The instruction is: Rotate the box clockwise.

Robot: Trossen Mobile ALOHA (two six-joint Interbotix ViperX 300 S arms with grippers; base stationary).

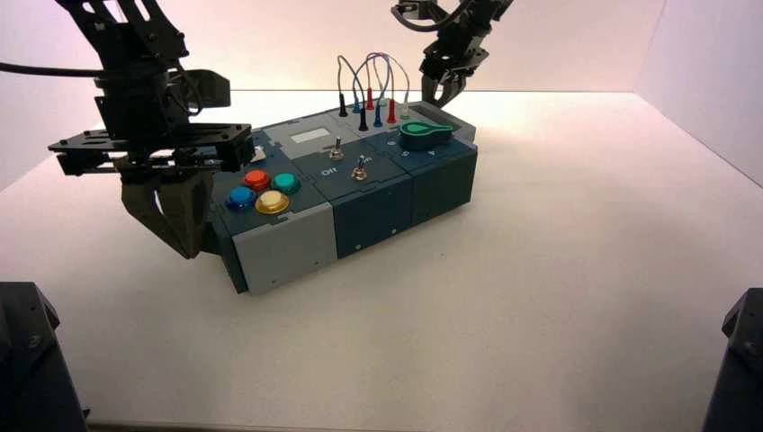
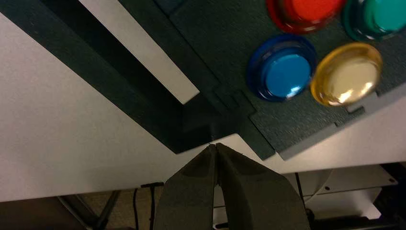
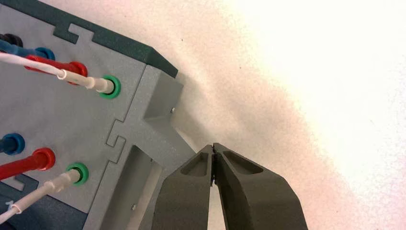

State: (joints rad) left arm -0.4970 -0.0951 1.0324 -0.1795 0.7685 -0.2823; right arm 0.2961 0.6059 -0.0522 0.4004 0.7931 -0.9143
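The box [image 1: 373,220] lies slantwise on the white table, its button end toward the near left and its wire end toward the far right. My left gripper [image 1: 192,250] is shut and empty, its tips right at the box's near-left end by the dark handle [image 2: 143,103]. The left wrist view shows the blue button [image 2: 282,72], yellow button [image 2: 347,76], red button [image 2: 306,9] and green button [image 2: 378,17]. My right gripper [image 1: 445,97] is shut and empty, its tips [image 3: 212,146] beside the grey end handle [image 3: 160,124] at the far-right end, close to the looped plug wires [image 1: 373,76].
The box top also bears two toggle switches [image 1: 346,157] and a green knob [image 1: 423,135]. Dark arm bases stand at the near-left corner [image 1: 27,360] and near-right corner [image 1: 738,360]. White walls close the back and sides. The table's near edge [image 2: 95,189] lies in front of the left gripper.
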